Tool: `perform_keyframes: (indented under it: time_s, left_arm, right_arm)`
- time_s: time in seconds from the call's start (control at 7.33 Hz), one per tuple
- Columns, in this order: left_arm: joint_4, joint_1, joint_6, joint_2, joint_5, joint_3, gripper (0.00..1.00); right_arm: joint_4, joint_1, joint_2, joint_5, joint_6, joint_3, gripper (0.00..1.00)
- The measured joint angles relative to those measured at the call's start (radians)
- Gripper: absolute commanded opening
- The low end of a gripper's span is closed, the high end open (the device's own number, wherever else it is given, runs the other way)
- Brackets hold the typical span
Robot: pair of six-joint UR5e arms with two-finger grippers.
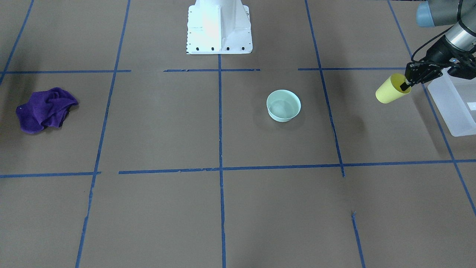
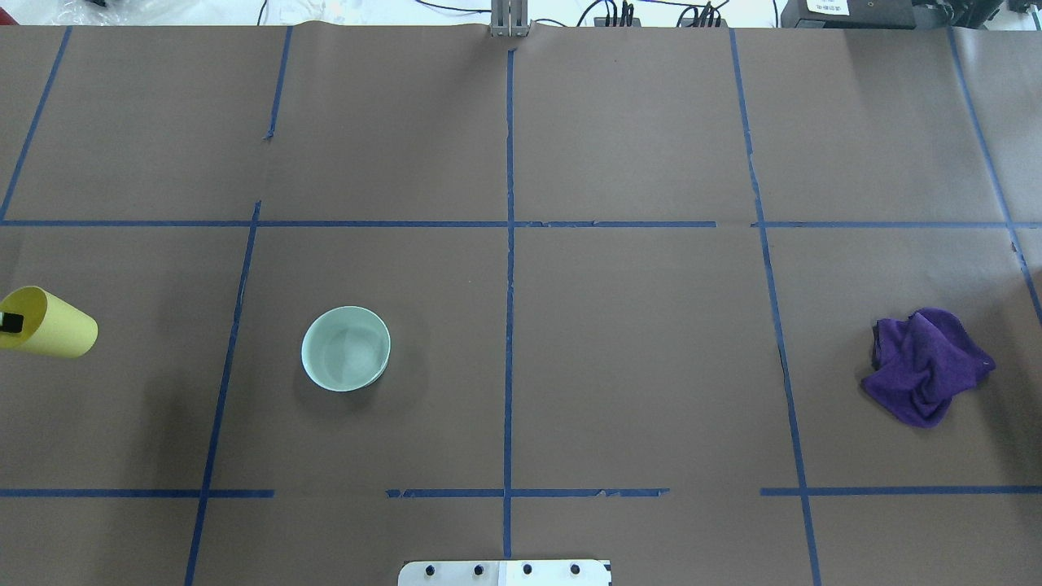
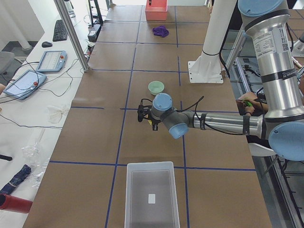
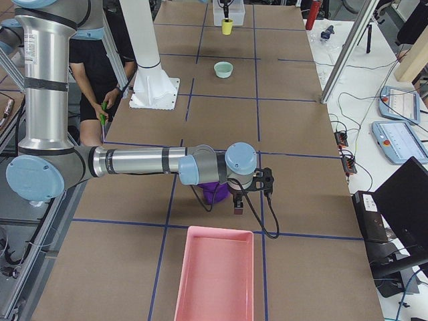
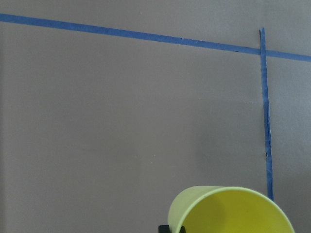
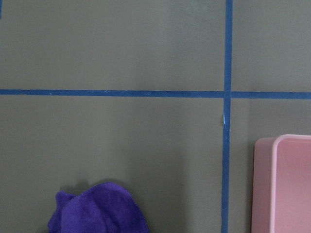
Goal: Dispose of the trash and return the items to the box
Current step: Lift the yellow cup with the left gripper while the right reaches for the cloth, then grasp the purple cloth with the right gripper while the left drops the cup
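From across the table, the left gripper (image 1: 406,85) pinches the yellow cup (image 1: 390,90) by its rim, one finger inside the mouth and one outside. The cup hangs tilted on its side, lifted off the table, between the pale green bowl (image 1: 283,105) and the box (image 1: 455,111), much nearer the box. A purple cloth (image 1: 44,109) lies crumpled far off on the bowl's other side.

From overhead, the cup (image 2: 53,325) is well to the robot's left of the upright bowl (image 2: 346,348), with a black fingertip (image 2: 10,322) inside its mouth.

In the left-end view, the box (image 3: 152,194) sits on the near side of the bowl (image 3: 156,87), and the left arm's wrist is between them.

In the right-end view, the right gripper (image 4: 237,208) hangs high above the table, between the bowl and a pink tray (image 4: 214,274). I cannot tell how wide its fingers stand.

The left wrist camera shows the cup's rim (image 5: 228,211) over brown paper. The right wrist camera shows the cloth (image 6: 99,209) and a corner of the tray (image 6: 284,179).
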Motion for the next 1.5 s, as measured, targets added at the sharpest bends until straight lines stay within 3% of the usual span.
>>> perform_keyframes:
  time_s: [0.27,0.55,0.68,1.09,1.5]
  left_arm:
    - [0.129,-0.063,0.122,-0.003,-0.002,-0.073,0.00]
    - [0.256,-0.140,0.266,-0.016,0.002,-0.119,0.00]
    - [0.306,-0.184,0.343,-0.027,0.006,-0.124,0.00]
    - [0.465,-0.354,0.609,-0.066,0.009,-0.110,0.00]
    - [0.510,-0.487,0.814,-0.101,0.012,-0.012,0.00]
  right_arm:
    - [0.208,-0.090,-0.050,-0.002,0.158,0.002,1.00]
    - [0.465,-0.225,-0.104,-0.071,0.363,0.003,1.00]
    - [0.530,-0.294,-0.118,-0.118,0.412,0.005,1.00]
    - [0.569,-0.452,-0.132,-0.205,0.439,0.023,1.00]
    - [0.571,-0.559,-0.153,-0.265,0.440,0.034,1.00]
